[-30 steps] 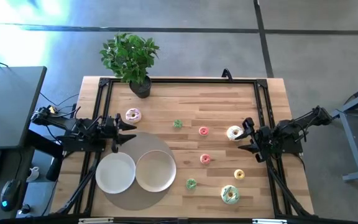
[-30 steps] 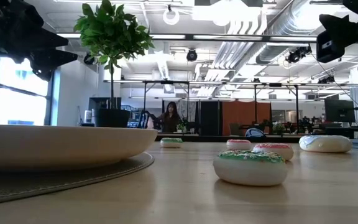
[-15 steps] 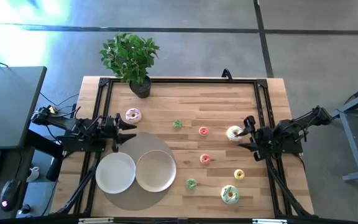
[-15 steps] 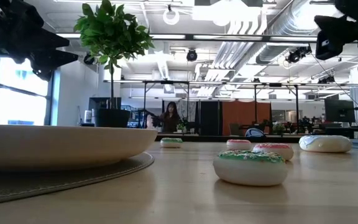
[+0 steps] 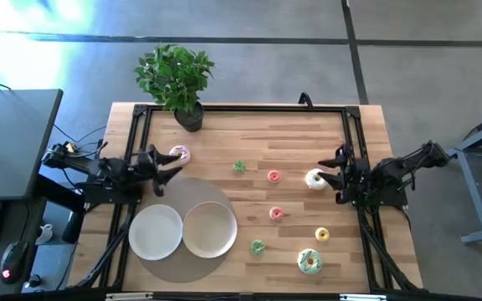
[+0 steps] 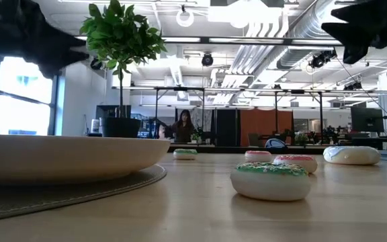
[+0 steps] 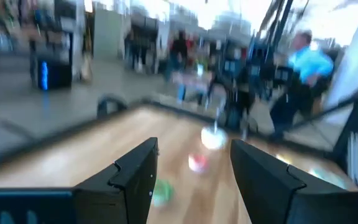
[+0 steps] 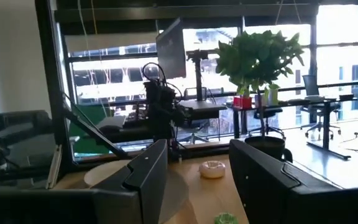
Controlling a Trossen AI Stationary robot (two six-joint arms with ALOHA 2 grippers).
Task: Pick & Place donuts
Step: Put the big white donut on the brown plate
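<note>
A potted plant (image 5: 176, 82) stands at the table's far edge, and two white plates (image 5: 182, 231) sit side by side on a round grey mat (image 5: 184, 189) near the left gripper (image 5: 167, 164), which is spread open and empty beside the pink donut (image 5: 179, 154). The right gripper (image 5: 331, 173) — also parted, holding nothing — hangs just beside the cream-white donut (image 5: 315, 178); small red (image 5: 274, 176), green (image 5: 239, 166) and yellow (image 5: 321, 235) rings and a larger green-frosted donut (image 5: 309, 262) lie scattered between. The low and left wrist views show people in the room beyond.
</note>
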